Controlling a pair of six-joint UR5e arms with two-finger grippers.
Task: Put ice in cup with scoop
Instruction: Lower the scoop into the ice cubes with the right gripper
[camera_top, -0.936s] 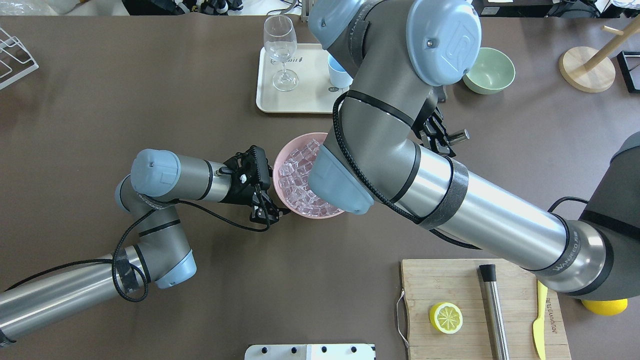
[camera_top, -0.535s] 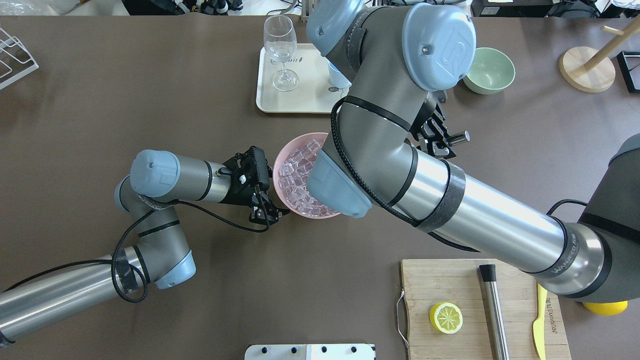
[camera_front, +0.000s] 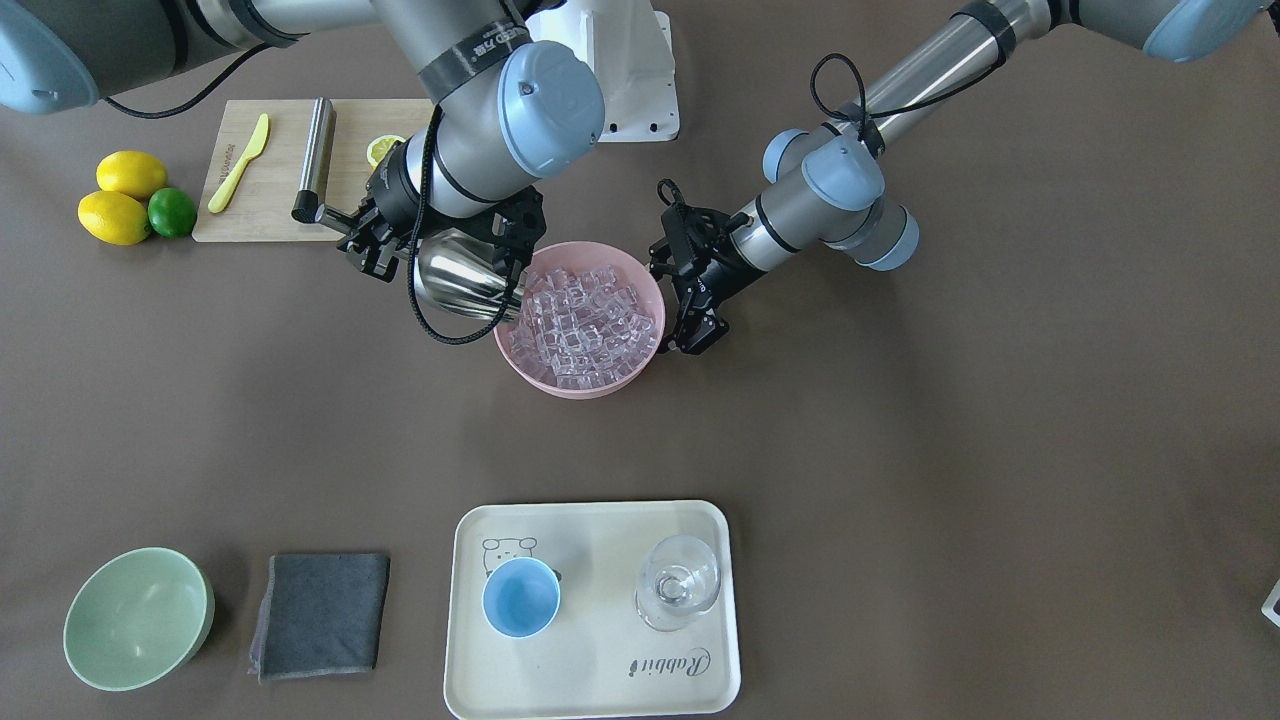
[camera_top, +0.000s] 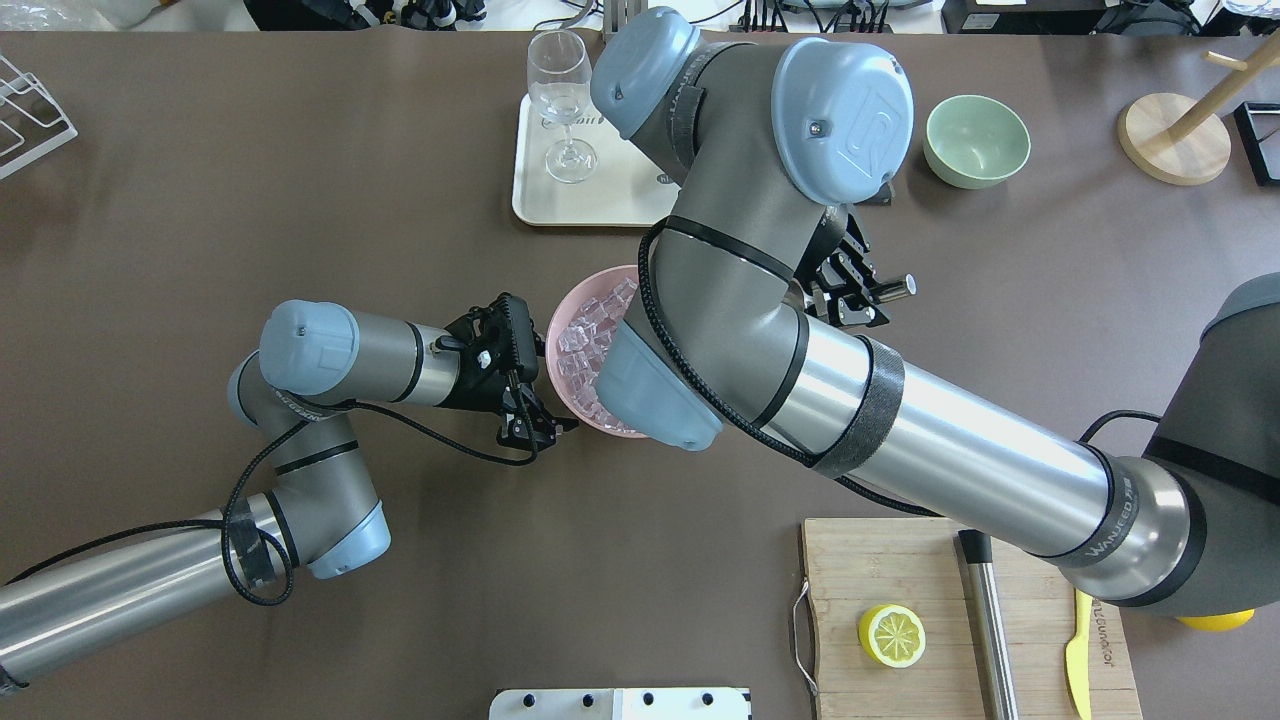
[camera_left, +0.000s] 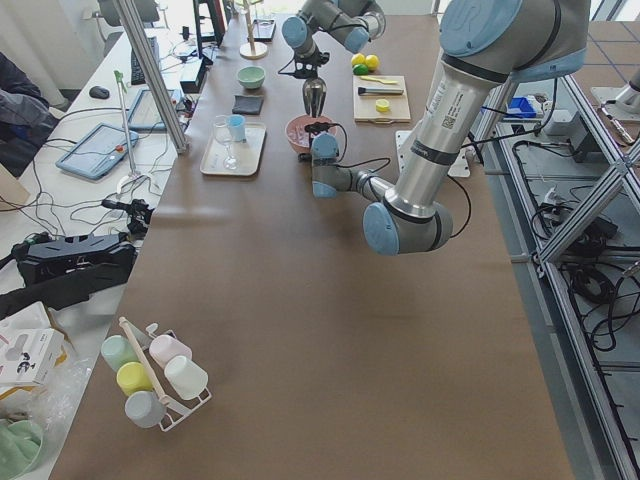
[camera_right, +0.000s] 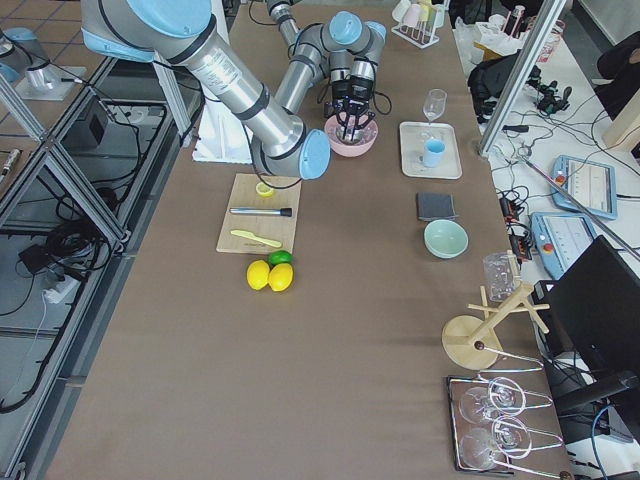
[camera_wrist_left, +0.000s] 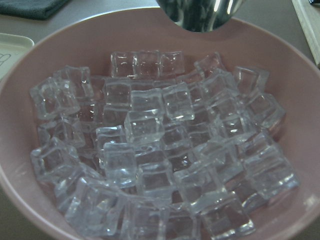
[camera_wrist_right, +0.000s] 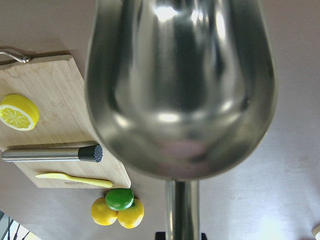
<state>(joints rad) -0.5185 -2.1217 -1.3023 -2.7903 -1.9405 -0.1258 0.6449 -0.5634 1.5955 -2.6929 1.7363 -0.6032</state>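
The ice (camera_front: 585, 320) is a heap of clear cubes in a pink bowl (camera_front: 560, 385) at mid table; it also shows in the left wrist view (camera_wrist_left: 150, 150). My right gripper (camera_front: 365, 240) is shut on the thin handle of the steel scoop (camera_front: 460, 280). The scoop's trough is tilted with its mouth at the bowl's rim, and it looks empty in the right wrist view (camera_wrist_right: 180, 90). My left gripper (camera_front: 695, 325) is at the bowl's opposite rim and is wide open. The light-blue cup (camera_front: 521, 597) stands empty on a cream tray (camera_front: 600, 680). My right arm hides the cup in the overhead view.
A wine glass (camera_front: 678, 583) stands on the tray beside the cup. A grey cloth (camera_front: 320, 615) and a pale green bowl (camera_front: 135, 618) lie beside the tray. A cutting board (camera_top: 930, 560) holds a half lemon, a steel cylinder (camera_top: 990, 630) and a yellow knife. Lemons and a lime (camera_front: 172, 213) lie near it.
My right arm has moved slightly toward the pink bowl with the scoop, and now covers more of the bowl and all of the cup in the overhead view. The left arm has not moved.
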